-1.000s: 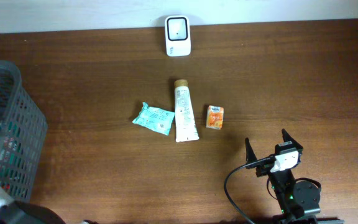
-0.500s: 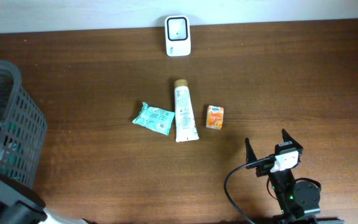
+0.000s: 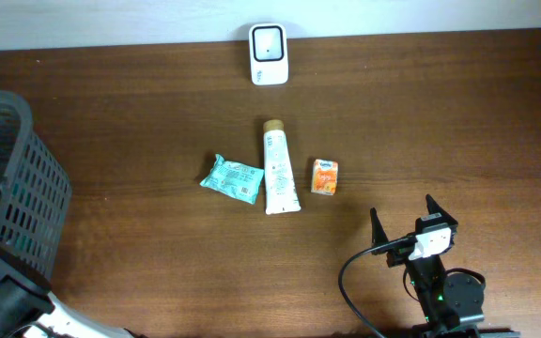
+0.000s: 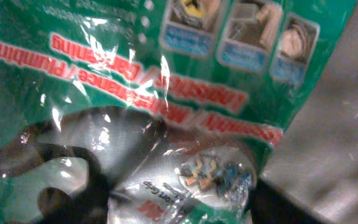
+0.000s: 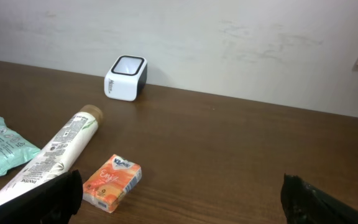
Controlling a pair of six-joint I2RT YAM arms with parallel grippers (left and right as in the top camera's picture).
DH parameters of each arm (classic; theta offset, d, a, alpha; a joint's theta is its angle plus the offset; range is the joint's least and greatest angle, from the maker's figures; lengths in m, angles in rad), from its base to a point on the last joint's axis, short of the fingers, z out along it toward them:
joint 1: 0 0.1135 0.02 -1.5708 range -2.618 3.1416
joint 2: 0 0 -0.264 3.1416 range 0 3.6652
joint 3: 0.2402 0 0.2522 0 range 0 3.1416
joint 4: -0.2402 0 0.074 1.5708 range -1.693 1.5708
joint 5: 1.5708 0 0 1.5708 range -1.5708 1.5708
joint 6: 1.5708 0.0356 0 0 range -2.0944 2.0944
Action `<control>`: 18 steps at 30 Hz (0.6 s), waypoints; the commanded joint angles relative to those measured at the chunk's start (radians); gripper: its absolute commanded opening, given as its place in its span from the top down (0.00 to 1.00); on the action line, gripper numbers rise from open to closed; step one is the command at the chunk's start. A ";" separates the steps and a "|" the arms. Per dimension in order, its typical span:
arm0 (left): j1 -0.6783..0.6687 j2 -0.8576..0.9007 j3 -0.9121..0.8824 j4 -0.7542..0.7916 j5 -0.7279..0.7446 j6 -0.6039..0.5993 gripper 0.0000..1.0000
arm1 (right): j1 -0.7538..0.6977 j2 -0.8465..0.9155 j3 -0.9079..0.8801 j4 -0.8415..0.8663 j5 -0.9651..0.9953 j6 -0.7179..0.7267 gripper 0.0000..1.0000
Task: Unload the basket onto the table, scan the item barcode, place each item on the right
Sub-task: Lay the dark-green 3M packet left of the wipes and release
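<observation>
The white barcode scanner (image 3: pixel 269 54) stands at the table's far edge, also in the right wrist view (image 5: pixel 125 78). A teal packet (image 3: pixel 232 178), a white tube (image 3: pixel 278 172) and an orange tissue pack (image 3: pixel 324 176) lie mid-table. My right gripper (image 3: pixel 402 212) rests open near the front edge, nothing between its fingers (image 5: pixel 55 198); the tissue pack (image 5: pixel 112 181) lies just ahead of it. My left arm (image 3: pixel 3 300) reaches into the grey basket (image 3: pixel 26 188). A green blister package (image 4: pixel 135 68) with clear plastic fills the left wrist view, pressed close; the left jaws cannot be made out.
The basket stands at the left table edge with items inside. A black cable (image 3: pixel 350 282) loops beside the right arm's base. A pale wall runs behind the scanner.
My left arm has shifted at the basket in the lower left corner, moving lower in the overhead view. The right arm and the items on the table have not moved.
</observation>
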 commanded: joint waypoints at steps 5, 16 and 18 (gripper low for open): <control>0.002 0.039 0.010 -0.032 0.024 0.002 1.00 | 0.006 -0.007 -0.007 -0.003 0.002 0.004 0.02; -0.001 -0.347 0.267 -0.115 0.056 -0.077 1.00 | 0.006 -0.007 -0.007 -0.003 0.002 0.004 0.02; -0.003 -0.475 0.273 -0.076 0.092 -0.134 1.00 | 0.006 -0.007 -0.007 -0.003 0.002 0.004 0.02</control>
